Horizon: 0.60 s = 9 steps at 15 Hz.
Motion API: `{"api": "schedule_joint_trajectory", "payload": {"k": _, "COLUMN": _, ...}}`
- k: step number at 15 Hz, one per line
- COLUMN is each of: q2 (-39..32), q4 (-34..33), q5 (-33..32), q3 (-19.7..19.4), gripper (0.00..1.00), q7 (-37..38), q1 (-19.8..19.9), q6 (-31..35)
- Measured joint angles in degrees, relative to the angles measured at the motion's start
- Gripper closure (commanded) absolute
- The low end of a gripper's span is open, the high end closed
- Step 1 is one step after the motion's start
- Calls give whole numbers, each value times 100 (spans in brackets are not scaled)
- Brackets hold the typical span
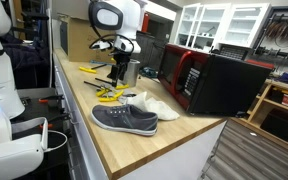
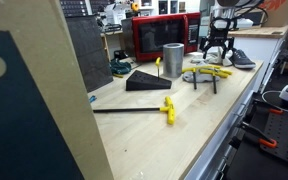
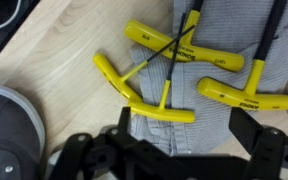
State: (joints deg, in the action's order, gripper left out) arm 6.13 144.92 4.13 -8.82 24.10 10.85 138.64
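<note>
The end effector (image 3: 174, 160) hung wide open above yellow T-handle wrenches (image 3: 184, 50) on a grey cloth (image 3: 199, 135) near the desk (image 3: 54, 60) edge.

Black print on yellow T-handles (image 3: 242, 97), legible as BONDHUS.

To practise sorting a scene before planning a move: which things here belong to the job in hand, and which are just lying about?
In hand: gripper, open; yellow T-handle hex keys below it.
Lying about: grey cloth under the keys; grey shoe; microwave; metal cylinder; black wedge; lone hex key.
</note>
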Motion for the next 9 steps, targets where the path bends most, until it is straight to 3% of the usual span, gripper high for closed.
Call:
{"api": "schedule_joint_trajectory", "payload": {"k": 8, "q2": -215, "q4": 339, "q5": 12, "q3": -46, "gripper": 0, "q7": 210, "q1": 117, "q6": 629}}
{"api": "schedule_joint_trajectory", "payload": {"k": 9, "q2": -268, "q4": 353, "q5": 12, "q3": -65, "gripper": 25, "q7": 210, "q1": 135, "q6": 694}}
